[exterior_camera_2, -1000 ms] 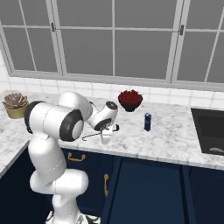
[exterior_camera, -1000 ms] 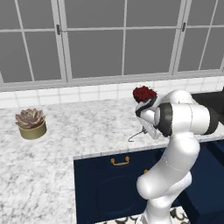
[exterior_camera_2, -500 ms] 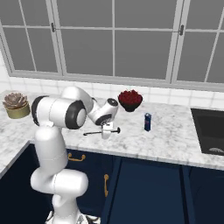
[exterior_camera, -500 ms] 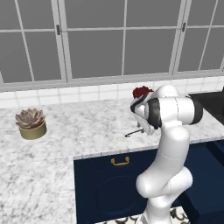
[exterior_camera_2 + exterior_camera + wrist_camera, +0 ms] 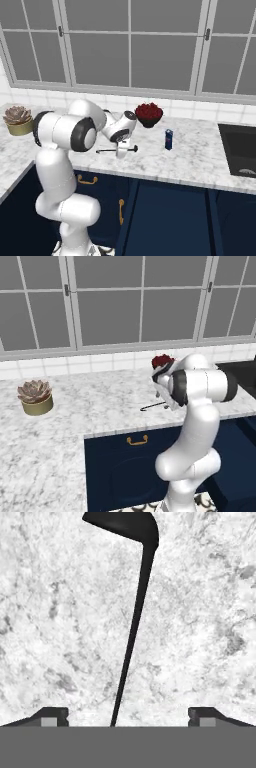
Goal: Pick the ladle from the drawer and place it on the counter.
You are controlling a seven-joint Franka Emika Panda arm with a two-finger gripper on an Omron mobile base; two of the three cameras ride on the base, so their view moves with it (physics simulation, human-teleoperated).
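Note:
The ladle (image 5: pixel 135 622) is a thin black utensil lying on the speckled marble counter (image 5: pixel 60 612), its bowl at the top of the hand view. My gripper (image 5: pixel 128 719) stands open over the handle's lower end, with the fingertips (image 5: pixel 50 716) wide apart on either side and clear of it. From the left base view the ladle (image 5: pixel 152 406) pokes out left of the hand near the counter's (image 5: pixel 90 401) front edge. In the right base view my gripper (image 5: pixel 121 150) points down at the ladle (image 5: pixel 107 150). The open drawer box is in view below the counter's front edge.
A bowl of red fruit (image 5: pixel 148 114) sits behind the hand, and a small blue can (image 5: pixel 169 139) stands to its right. A succulent in a pot (image 5: pixel 35 397) is far left. A dark sink (image 5: pixel 240 155) lies at the right. Navy fronts with gold handles (image 5: pixel 137 440) are below.
The arm has hardly moved. The ladle now lies flat on the marble.

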